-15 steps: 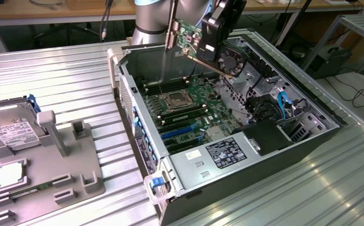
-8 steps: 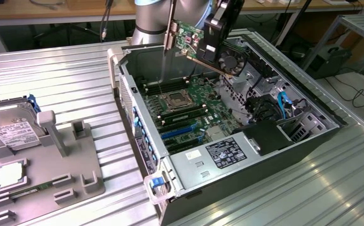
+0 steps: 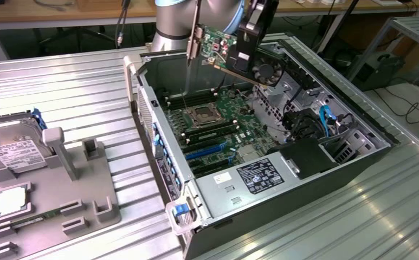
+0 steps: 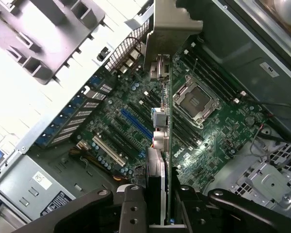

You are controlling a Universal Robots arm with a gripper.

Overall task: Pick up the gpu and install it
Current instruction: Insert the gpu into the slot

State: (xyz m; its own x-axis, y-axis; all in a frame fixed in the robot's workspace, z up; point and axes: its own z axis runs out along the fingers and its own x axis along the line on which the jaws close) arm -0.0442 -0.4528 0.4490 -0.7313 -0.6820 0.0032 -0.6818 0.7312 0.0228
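Note:
The gpu [image 3: 220,50] is a green circuit card with a black fan and a silvery bracket strip at one end. It hangs tilted in the air above the back of the open computer case [image 3: 354,162]. My gripper [image 3: 256,24] is shut on the card's upper edge. In the wrist view the gpu [image 4: 166,121] shows edge-on between my fingers [image 4: 132,211], bracket end at the top of the picture. It hovers over the motherboard [image 4: 218,131], between the blue slot [image 4: 136,122] and the CPU socket [image 4: 196,99], apart from both.
A grey holder tray [image 3: 86,189] on the exterior view's left carries a silver hard drive [image 3: 10,150] and a small green memory stick [image 3: 32,219]. Inside the case are the CPU socket [image 3: 202,115], blue slots [image 3: 205,151], the power supply [image 3: 260,176] and blue cables [image 3: 326,122]. The ribbed metal table [image 3: 72,92] surrounds it.

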